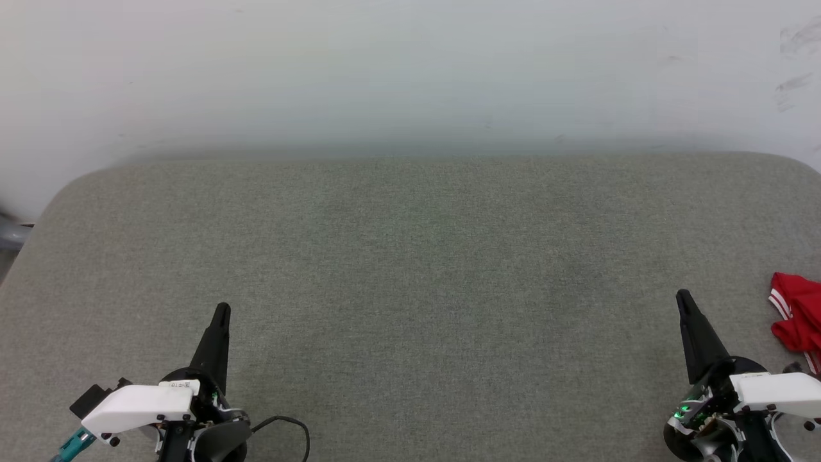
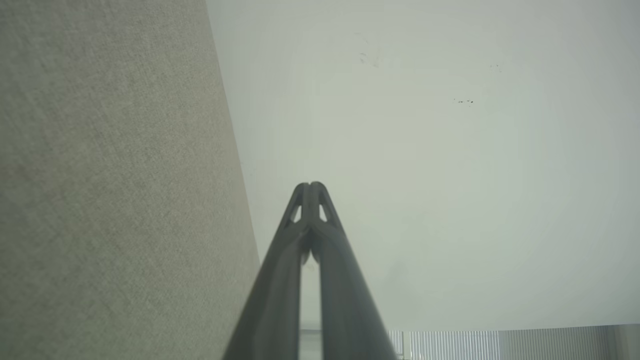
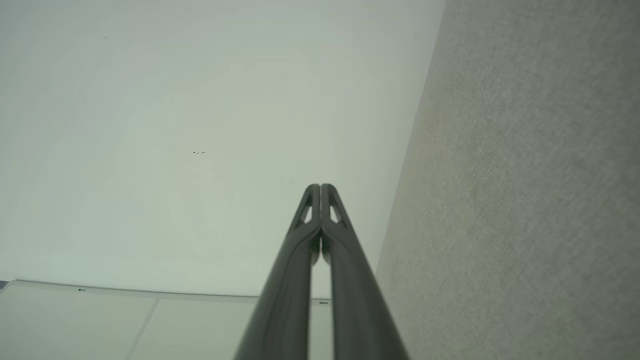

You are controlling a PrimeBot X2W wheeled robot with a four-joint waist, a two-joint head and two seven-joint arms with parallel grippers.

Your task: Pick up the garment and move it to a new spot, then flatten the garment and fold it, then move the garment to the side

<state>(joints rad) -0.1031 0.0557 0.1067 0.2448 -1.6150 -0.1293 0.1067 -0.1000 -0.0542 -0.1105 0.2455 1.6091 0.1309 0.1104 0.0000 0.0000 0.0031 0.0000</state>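
Right gripper [image 1: 684, 298], closed, sits left of garment [image 1: 795, 314].

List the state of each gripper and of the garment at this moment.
left gripper, fingers shut, holding nothing.
right gripper, fingers shut, holding nothing, fingers apart from the garment.
garment, crumpled on the grey surface at the head view's right edge, partly cut off, not gripped.
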